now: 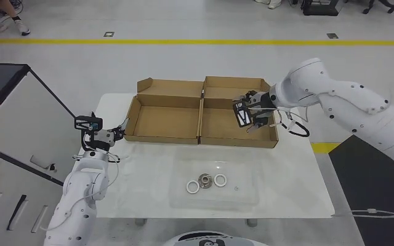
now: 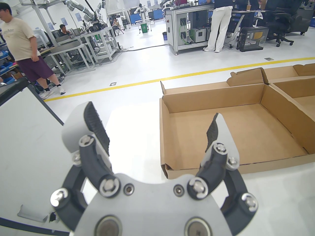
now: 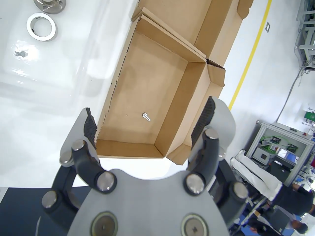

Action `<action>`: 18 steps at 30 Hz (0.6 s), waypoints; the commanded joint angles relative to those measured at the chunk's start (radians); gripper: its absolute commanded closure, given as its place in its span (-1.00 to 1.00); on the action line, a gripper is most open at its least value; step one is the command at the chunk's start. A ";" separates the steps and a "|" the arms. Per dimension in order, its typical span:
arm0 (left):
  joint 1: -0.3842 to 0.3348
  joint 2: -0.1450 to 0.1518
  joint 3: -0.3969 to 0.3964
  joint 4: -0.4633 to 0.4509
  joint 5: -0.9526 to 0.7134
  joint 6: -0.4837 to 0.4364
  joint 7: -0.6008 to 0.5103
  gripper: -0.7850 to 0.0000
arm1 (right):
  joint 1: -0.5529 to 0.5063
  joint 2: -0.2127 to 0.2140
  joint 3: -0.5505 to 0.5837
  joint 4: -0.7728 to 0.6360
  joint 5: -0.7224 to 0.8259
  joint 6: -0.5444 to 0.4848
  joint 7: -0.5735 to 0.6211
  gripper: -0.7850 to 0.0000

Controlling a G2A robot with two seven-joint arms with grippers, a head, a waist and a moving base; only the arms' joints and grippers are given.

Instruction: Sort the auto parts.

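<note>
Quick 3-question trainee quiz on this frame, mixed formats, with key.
1. True or false: the left gripper has its fingers shut.
2. Which part lies in the cardboard box below the right gripper? A spring, B bolt, C gear.
3. Fill in: the clear tray holds ___ rings.
Key: 1 false, they are open. 2 B, the bolt. 3 two.

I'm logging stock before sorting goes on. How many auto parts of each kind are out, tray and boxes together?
Rings: 2
Flanged hub: 1
Bolts: 2, one in the clear tray at, one inside a cardboard box at
Total: 5
</note>
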 commanded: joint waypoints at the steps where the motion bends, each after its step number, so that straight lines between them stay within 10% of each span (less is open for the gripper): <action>1: 0.000 0.000 0.000 0.000 0.000 0.000 0.000 -1.00 | 0.000 0.000 0.000 0.000 0.000 0.000 0.000 -1.00; 8: 0.000 0.000 0.000 0.000 0.000 0.000 0.000 -1.00 | -0.020 -0.001 0.001 -0.024 0.031 0.015 0.051 -1.00; 18: 0.000 0.000 0.000 0.000 0.000 0.000 0.000 -1.00 | 0.046 -0.034 0.000 -0.164 0.509 0.224 0.608 -1.00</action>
